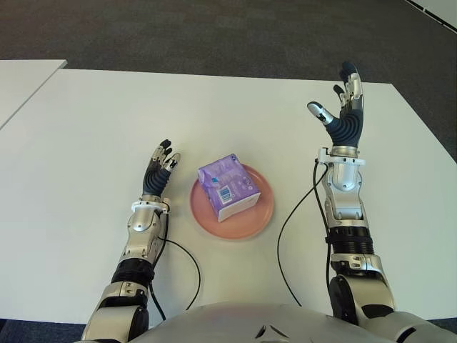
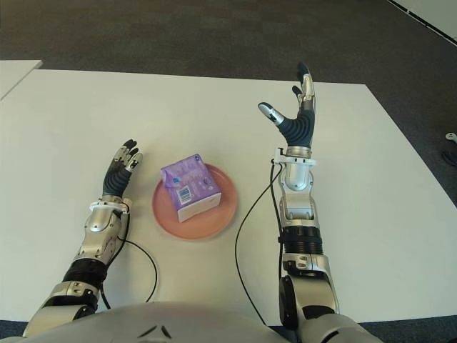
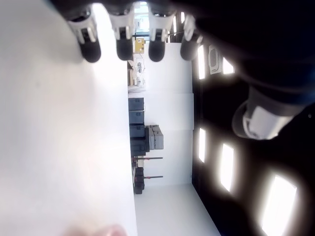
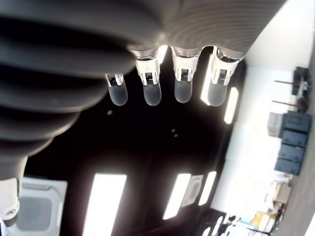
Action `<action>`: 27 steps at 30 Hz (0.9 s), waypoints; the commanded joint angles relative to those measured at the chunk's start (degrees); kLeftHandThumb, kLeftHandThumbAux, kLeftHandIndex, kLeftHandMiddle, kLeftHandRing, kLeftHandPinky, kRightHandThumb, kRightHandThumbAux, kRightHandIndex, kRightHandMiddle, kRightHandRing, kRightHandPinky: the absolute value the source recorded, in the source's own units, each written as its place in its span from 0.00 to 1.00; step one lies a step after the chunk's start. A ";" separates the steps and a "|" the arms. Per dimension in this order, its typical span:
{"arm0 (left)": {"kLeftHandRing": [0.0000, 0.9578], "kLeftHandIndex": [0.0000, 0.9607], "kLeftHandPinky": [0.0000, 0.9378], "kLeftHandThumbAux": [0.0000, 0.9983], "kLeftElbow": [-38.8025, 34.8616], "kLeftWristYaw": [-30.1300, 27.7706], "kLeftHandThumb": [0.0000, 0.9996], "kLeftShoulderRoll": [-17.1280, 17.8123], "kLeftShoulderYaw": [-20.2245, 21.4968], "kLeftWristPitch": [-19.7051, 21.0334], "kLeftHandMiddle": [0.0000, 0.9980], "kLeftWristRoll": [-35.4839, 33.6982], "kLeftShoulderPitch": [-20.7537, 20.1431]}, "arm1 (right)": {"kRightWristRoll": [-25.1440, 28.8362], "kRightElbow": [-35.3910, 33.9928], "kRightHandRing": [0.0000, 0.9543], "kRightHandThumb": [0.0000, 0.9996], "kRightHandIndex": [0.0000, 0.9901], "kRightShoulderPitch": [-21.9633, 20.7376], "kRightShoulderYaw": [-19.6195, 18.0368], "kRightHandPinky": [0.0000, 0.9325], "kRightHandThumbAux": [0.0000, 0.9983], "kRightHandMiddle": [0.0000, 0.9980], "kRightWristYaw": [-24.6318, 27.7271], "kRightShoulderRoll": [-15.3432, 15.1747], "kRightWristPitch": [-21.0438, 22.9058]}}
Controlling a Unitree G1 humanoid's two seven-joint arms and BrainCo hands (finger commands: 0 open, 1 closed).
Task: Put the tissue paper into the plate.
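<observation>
Tissue paper point(image 1: 228, 186) lies inside the pink plate point(image 1: 260, 215) on the white bench point(image 1: 86, 143). Left robot hand point(image 1: 161, 163) shows left of the plate, fingers relaxed, empty; right robot hand point(image 1: 345, 107) is raised right of it, spread, empty.

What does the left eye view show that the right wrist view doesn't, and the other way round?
Only the left eye view shows the tissue pack sitting on the pink plate, the left hand open beside the plate on its left, and dark floor beyond the table. Only the right wrist view shows ceiling lights and stacked cases far off. Both show the white table and the right hand, open, raised and empty.
</observation>
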 commanded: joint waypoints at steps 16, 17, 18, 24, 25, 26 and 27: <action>0.00 0.00 0.00 0.50 -8.54 3.53 0.00 -2.16 -0.61 9.35 0.00 1.92 5.08 | 5.80 5.82 0.00 0.00 0.00 5.65 -1.42 0.00 0.52 0.00 3.78 3.00 3.55; 0.00 0.00 0.00 0.51 -9.13 3.84 0.00 -2.20 -0.70 9.79 0.00 2.14 5.06 | 5.80 5.81 0.00 0.00 0.00 5.66 -1.43 0.00 0.52 0.00 3.80 3.00 3.56; 0.00 0.00 0.00 0.51 -9.77 4.09 0.00 -2.23 -0.80 10.23 0.00 2.31 5.07 | 5.81 5.79 0.00 0.00 0.00 5.68 -1.44 0.00 0.52 0.00 3.82 3.01 3.55; 0.00 0.00 0.00 0.51 -12.49 4.34 0.00 -2.28 -0.94 12.31 0.00 2.61 5.21 | 5.82 5.66 0.00 0.00 0.00 5.77 -1.52 0.00 0.52 0.00 3.91 3.02 3.57; 0.00 0.00 0.00 0.51 -12.80 4.32 0.00 -2.29 -0.94 12.54 0.00 2.61 5.25 | 5.82 5.62 0.00 0.00 0.00 5.78 -1.52 0.00 0.52 0.00 3.92 3.02 3.59; 0.00 0.00 0.00 0.51 -13.22 4.31 0.00 -2.22 -0.90 12.78 0.00 2.65 5.20 | 5.82 5.60 0.00 0.00 0.00 5.78 -1.53 0.00 0.52 0.00 3.93 3.02 3.60; 0.00 0.00 0.00 0.51 -13.55 4.31 0.00 -2.17 -0.88 12.98 0.00 2.69 5.18 | 5.82 5.59 0.00 0.00 0.00 5.78 -1.54 0.00 0.52 0.00 3.95 3.03 3.61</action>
